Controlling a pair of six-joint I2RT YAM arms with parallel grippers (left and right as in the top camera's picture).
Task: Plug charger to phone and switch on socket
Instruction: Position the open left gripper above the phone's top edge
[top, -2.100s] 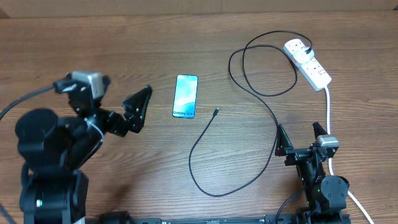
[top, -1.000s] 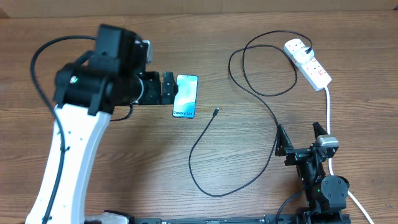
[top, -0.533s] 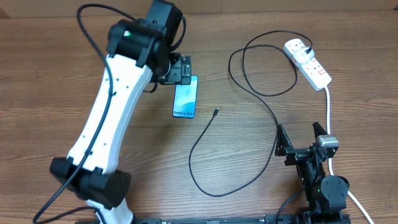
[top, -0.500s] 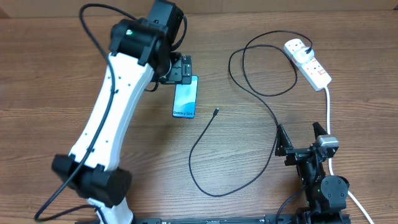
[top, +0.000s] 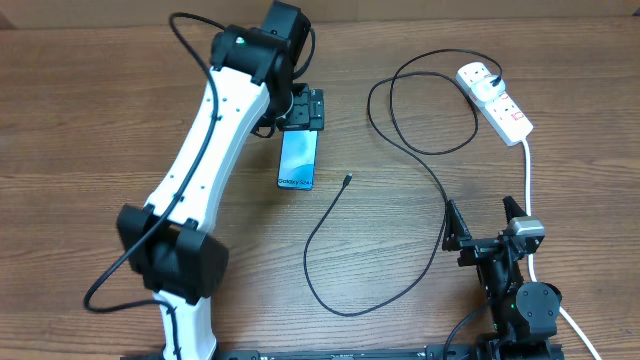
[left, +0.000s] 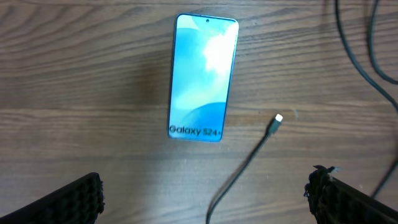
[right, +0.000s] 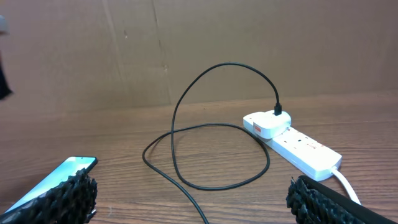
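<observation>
Left pincer (left: 205, 186): released, its fingers (left: 79, 200) spread wide at the foot of the wrist view. Seen from overhead, it hangs over the phone (top: 298, 158) at the end away from the dark text.

The phone lies flat on the surface (top: 100, 100), screen up and untouched. The charger (left: 256, 149) runs up to the phone's text end. Its connector tip (left: 278, 118) lies just beside that end, apart from it and aimed away from it.

The charger's plug (top: 497, 78) sits in the socket (top: 507, 112), well apart from the phone. Right pincer (top: 484, 222): also released, parked well apart from the phone.

The step in hand appears to be reaching for the phone. Then grip the cable just behind the tip, so that the metal stays free. Turn it to face the text end, where the port probably lies. Keep it level with the surface, and have your other pincer steady the phone so it does not slide as you push.
</observation>
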